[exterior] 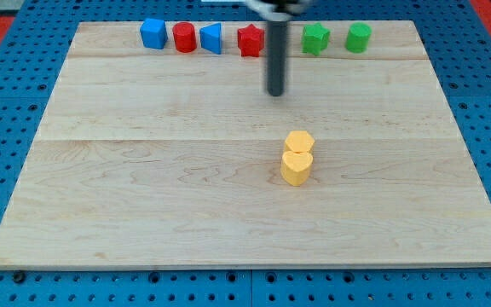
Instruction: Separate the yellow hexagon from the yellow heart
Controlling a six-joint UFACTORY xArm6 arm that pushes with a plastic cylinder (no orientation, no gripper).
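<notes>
The yellow hexagon (pixel 299 141) sits a little right of the board's middle. The yellow heart (pixel 297 168) lies directly below it, and the two touch. My tip (pixel 276 92) is above the hexagon and slightly to its left, a short gap away, touching no block. The dark rod rises from the tip to the view's top edge.
A row of blocks lines the board's top edge: a blue block (pixel 153 34), a red cylinder (pixel 184 37), a blue triangular block (pixel 211 38), a red star (pixel 250 40), a green star-like block (pixel 315 38) and a green cylinder. The wooden board (pixel 143 188) lies on a blue pegboard.
</notes>
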